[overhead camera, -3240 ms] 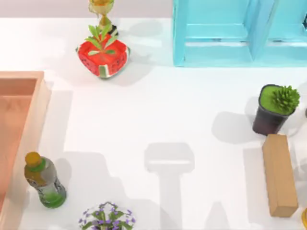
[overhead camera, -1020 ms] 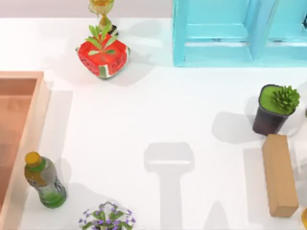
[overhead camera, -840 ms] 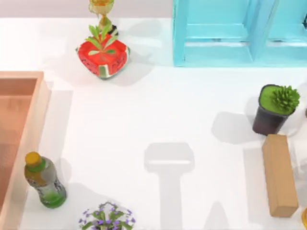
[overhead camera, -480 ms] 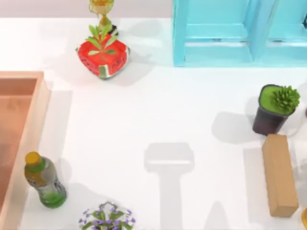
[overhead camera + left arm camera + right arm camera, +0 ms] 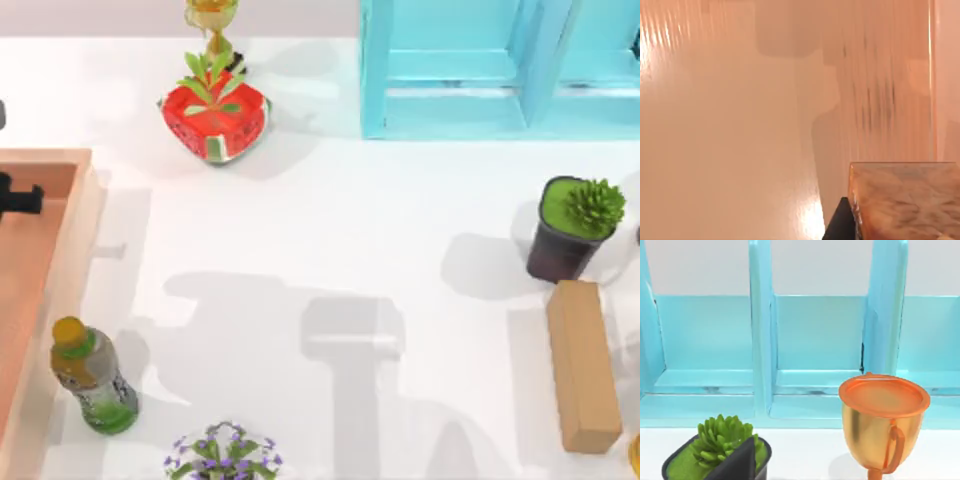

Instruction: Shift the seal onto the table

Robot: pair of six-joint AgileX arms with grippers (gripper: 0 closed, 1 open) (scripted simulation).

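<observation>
Left hand [image 5: 12,195] has newly appeared over the tray [image 5: 75,240] (apparently gripping the seal [image 5: 905,200]).

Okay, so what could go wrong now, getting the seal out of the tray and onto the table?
The left pincer is over the tray, with the seal close by it.
1. The tray's rim stands between seal and table; a low carry could catch on it.
2. The bottle stands just outside that rim; setting down there might topple it. The open middle looks safer.
The right pincer is parked by the succulent.
</observation>
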